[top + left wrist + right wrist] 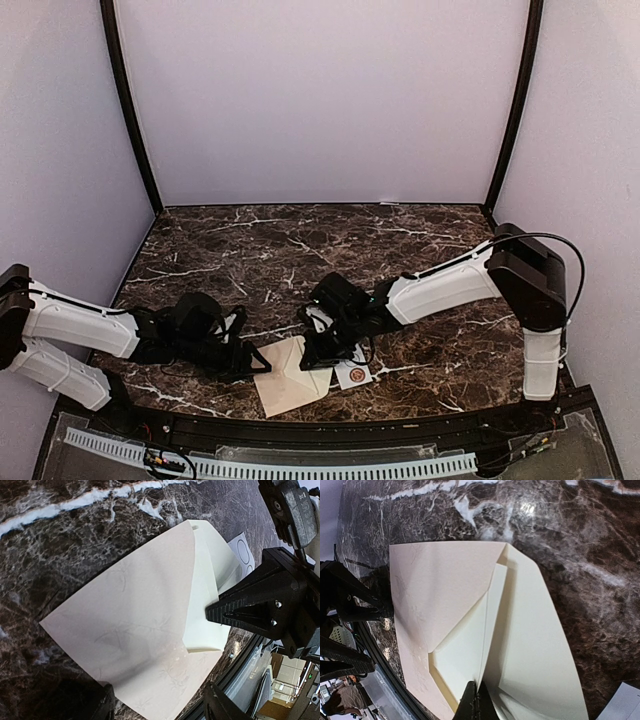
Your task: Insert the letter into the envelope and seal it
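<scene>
The pinkish-tan envelope [285, 385] lies at the table's near edge between both grippers. It fills the left wrist view [130, 630] and shows in the right wrist view [435, 590]. The cream-white letter [540, 645] lies partly inside the envelope's open mouth and sticks out on the right [207, 605]. My right gripper [479, 702] is shut on an upright edge of the letter; it also shows from above [322, 350]. My left gripper [160, 707] is open, its fingers [220, 705] straddling the envelope's near corner [248, 360].
A small white card printed with circles [352, 375] lies just right of the envelope, partly under the right gripper; it also shows in the left wrist view [243, 552]. The dark marble table [330, 250] ends at a black rail [300, 432] just below the envelope.
</scene>
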Robot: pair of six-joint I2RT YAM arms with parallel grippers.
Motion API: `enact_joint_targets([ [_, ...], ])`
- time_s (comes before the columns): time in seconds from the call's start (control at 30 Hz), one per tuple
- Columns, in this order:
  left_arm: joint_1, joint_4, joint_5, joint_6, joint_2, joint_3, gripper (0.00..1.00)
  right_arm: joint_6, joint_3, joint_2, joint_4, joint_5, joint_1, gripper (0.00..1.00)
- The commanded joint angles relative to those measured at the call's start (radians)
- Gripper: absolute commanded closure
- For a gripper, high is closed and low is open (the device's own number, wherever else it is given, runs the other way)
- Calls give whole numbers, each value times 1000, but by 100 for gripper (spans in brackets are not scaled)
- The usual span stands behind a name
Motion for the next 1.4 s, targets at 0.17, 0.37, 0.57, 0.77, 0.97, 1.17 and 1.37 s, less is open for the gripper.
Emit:
enact_joint_targets([
  [0.17, 6, -66, -32, 16, -32, -3, 41, -22, 22, -48, -66, 61, 11, 85],
  [0.37, 6, -91, -44, 15, -58, -4, 40, -24, -28, -104, -84, 98, -14, 80],
  [0.57, 5, -84, -37, 12, -61, -8, 41, -15, -51, -96, -49, 69, -18, 87],
  [0.77, 5, -56, -22, 10, -35, -14, 46, -4, -48, -64, -21, 43, -12, 97],
  [0.97, 5, -38, -14, 11, -11, -18, 46, 8, -44, -38, 6, 21, 0, 100],
  [1.17, 5, -21, -6, 8, 5, -23, 47, 13, -43, -25, 10, 15, 2, 98],
  [1.37, 5, -15, -3, 10, 16, -23, 47, 18, -32, -3, 27, -8, 8, 96],
])
